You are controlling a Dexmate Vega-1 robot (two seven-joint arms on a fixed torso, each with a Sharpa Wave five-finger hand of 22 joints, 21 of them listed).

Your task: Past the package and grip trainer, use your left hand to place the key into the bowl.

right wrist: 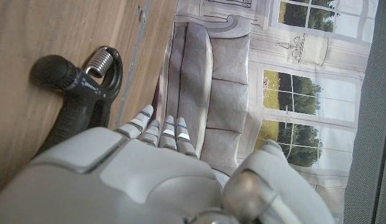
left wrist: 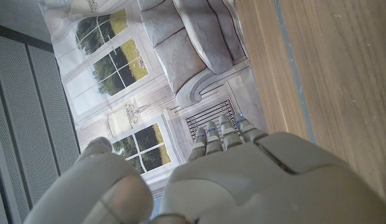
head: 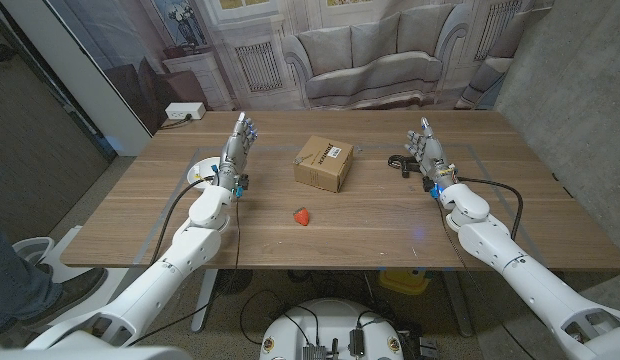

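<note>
My left hand (head: pixel 237 142) stands open at the table's left, fingers pointing forward and holding nothing; its palm side shows in the left wrist view. A white bowl (head: pixel 197 167) sits just left of that wrist, partly hidden by the arm. The cardboard package (head: pixel 323 163) with a white label lies at the middle. A small dark item (head: pixel 358 150), too small to identify, lies just beyond the package's right corner. The black grip trainer (head: pixel 400 162) (right wrist: pixel 84 93) lies beside my right hand (head: pixel 428 148) (right wrist: pixel 137 174), which is open with its fingers pointing forward.
A red strawberry (head: pixel 303 215) lies on the table in front of the package. The wooden table (head: pixel 390 230) runs bare along its near edge. A person's leg and shoe (head: pixel 35 285) show at the lower left, off the table.
</note>
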